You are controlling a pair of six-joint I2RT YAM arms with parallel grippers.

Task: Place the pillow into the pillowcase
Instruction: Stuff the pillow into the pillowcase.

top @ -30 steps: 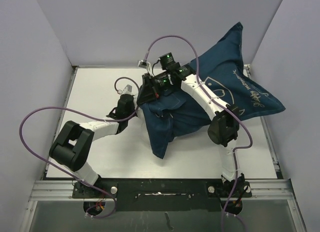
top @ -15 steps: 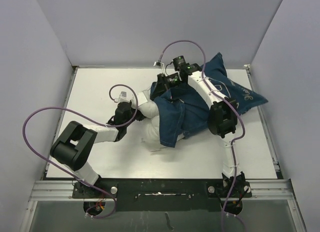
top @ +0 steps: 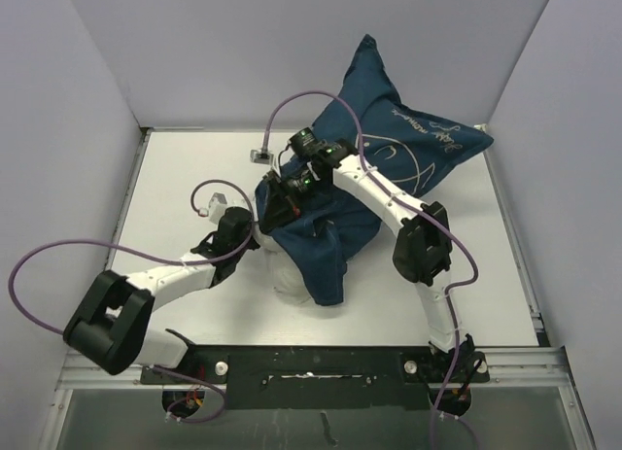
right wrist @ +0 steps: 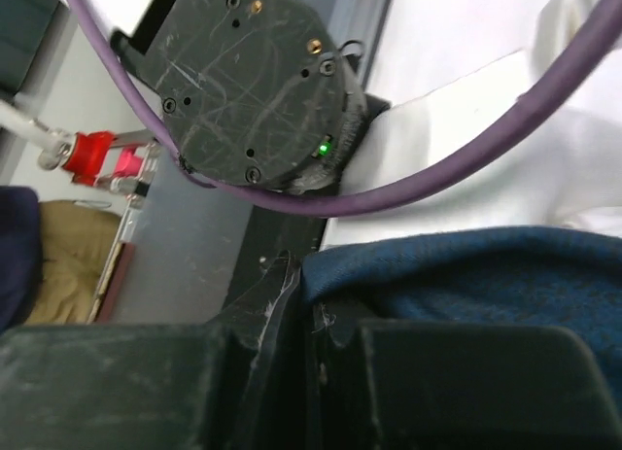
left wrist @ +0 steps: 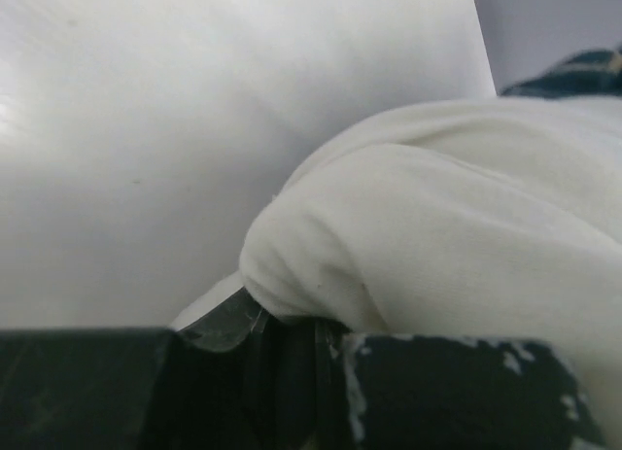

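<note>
The navy pillowcase (top: 389, 149) with cream whale drawings covers most of the pillow, and its closed end is raised toward the back wall. The white pillow (top: 290, 280) bulges out below the case's hem at the table's centre. My left gripper (top: 255, 241) reaches in from the left. In the left wrist view it (left wrist: 292, 333) is shut on a fold of the pillow (left wrist: 437, 226). My right gripper (top: 272, 205) is at the case's left edge. In the right wrist view it (right wrist: 316, 314) is shut on the blue hem of the pillowcase (right wrist: 466, 275).
The white table (top: 185, 178) is enclosed by grey walls on three sides, with a metal rail (top: 311, 358) along the near edge. Purple cables (top: 58, 251) loop off both arms. A black round arm joint (right wrist: 258, 90) looms in the right wrist view.
The pillowcase's far end has swung up from the right toward the back wall. The white pillow now shows below the hem. The left arm's elbow has dropped down and to the left.
</note>
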